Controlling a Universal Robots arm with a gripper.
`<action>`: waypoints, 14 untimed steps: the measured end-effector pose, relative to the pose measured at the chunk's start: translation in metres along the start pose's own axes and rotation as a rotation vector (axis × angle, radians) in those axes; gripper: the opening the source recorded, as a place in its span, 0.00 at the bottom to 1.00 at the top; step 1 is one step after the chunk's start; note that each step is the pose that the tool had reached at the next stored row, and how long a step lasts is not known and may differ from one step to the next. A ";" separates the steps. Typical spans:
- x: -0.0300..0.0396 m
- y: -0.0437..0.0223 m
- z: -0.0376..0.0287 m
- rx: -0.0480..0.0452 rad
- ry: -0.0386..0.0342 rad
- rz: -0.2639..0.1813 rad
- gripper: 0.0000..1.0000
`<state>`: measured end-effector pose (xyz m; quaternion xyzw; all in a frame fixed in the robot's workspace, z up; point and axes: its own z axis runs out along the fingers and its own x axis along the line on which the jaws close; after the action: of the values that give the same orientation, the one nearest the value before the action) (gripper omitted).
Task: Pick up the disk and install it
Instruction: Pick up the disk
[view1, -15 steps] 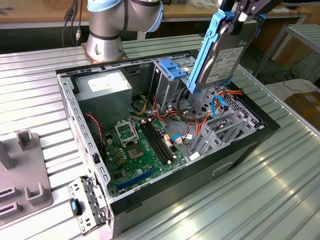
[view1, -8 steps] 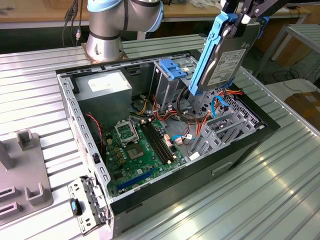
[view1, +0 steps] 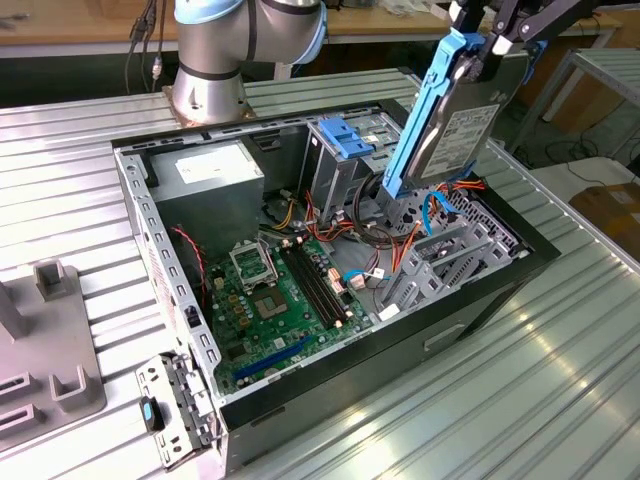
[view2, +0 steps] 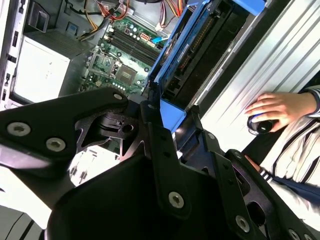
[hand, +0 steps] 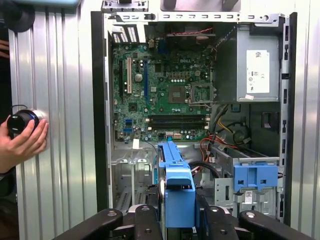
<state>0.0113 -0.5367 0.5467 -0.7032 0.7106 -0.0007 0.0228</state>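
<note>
The disk (view1: 455, 125) hangs on edge above the open computer case (view1: 160, 250), toward the exterior view's right. It is a grey metal drive with a white label and a bright blue carrier rail (view1: 418, 115). My gripper (view1: 482, 48) is shut on its upper end. In the first wrist view the blue carrier (hand: 177, 185) runs between my black fingers (hand: 145, 220). The second wrist view shows the disk (view2: 200, 45) edge-on past a finger (view2: 159, 140). It hovers over the drive cage area (view1: 440, 250), clear of the case.
Inside the case lie a green motherboard (view1: 275, 295), a grey power supply (view1: 210, 175) and orange and blue cables. A blue bracket (view1: 345, 140) sits atop the metal cage. A person's hand (hand: 25, 142) rests on a black knob. A grey fixture (view1: 45, 345) stands at the exterior view's left.
</note>
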 end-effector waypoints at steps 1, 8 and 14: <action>0.0014 0.0000 0.0000 0.0000 0.0000 0.000 0.37; 0.0274 -0.0060 -0.0001 0.0000 -0.0001 0.000 0.37; 0.0285 -0.0295 0.0011 0.0000 0.0000 0.000 0.37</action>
<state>0.0404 -0.5654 0.5457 -0.7031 0.7107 -0.0007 0.0228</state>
